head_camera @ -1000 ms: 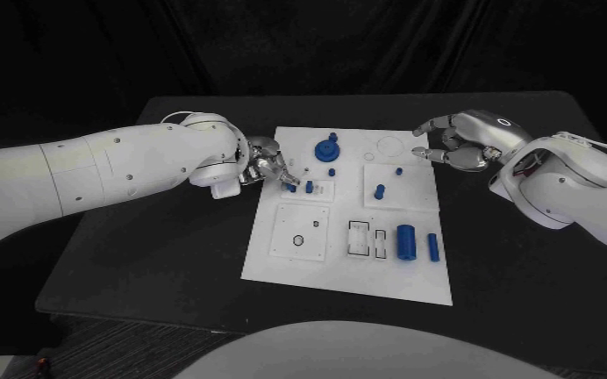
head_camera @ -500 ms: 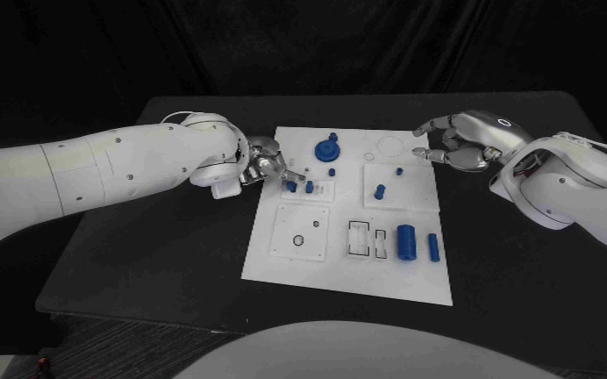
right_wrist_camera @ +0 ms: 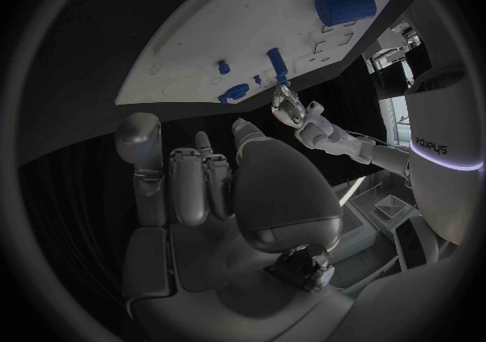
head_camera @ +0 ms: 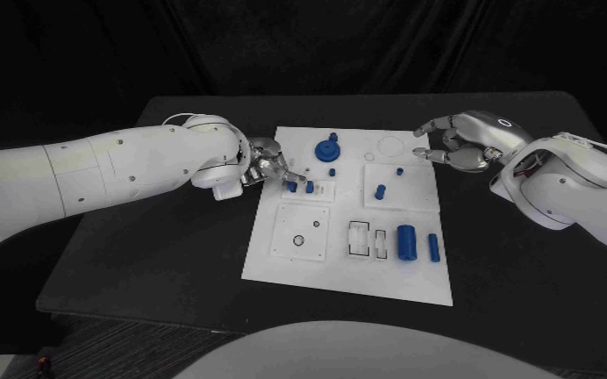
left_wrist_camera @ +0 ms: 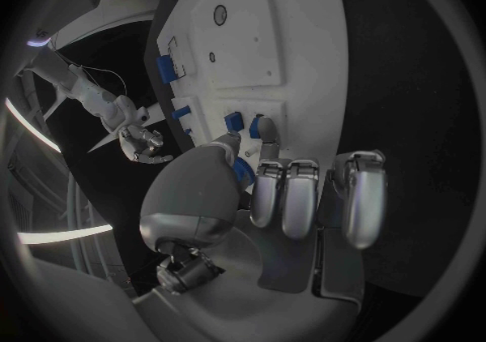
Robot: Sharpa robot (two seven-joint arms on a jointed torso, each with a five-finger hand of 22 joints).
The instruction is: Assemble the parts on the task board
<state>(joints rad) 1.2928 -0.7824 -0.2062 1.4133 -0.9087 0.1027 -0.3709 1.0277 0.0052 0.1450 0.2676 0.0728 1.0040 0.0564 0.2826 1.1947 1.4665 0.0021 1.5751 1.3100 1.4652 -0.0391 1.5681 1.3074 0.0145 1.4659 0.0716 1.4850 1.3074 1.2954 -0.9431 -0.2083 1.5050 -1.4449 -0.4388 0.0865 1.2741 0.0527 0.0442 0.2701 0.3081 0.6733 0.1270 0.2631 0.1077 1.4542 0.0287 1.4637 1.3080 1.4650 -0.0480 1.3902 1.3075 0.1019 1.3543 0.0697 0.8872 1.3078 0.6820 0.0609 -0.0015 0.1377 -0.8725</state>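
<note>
Here, nearest me on the white board, a thick blue cylinder and a slimmer blue rod lie side by side at the near right, beside a small framed slot. To their left sits a square panel with a small dark ring on it.

Further out, my left hand reaches over the board's left edge, its fingertips close to a small blue peg standing in the board; a second blue peg stands just beside it. My left wrist camera shows one finger near that peg, the thumb apart from it.

Beyond these, two more blue pegs stand on a raised square toward the right, and a larger blue knob sits near the far edge, next to a pale ring.

My right hand hovers above the table just off the board's far right corner, fingers curled inward and holding nothing.
</note>
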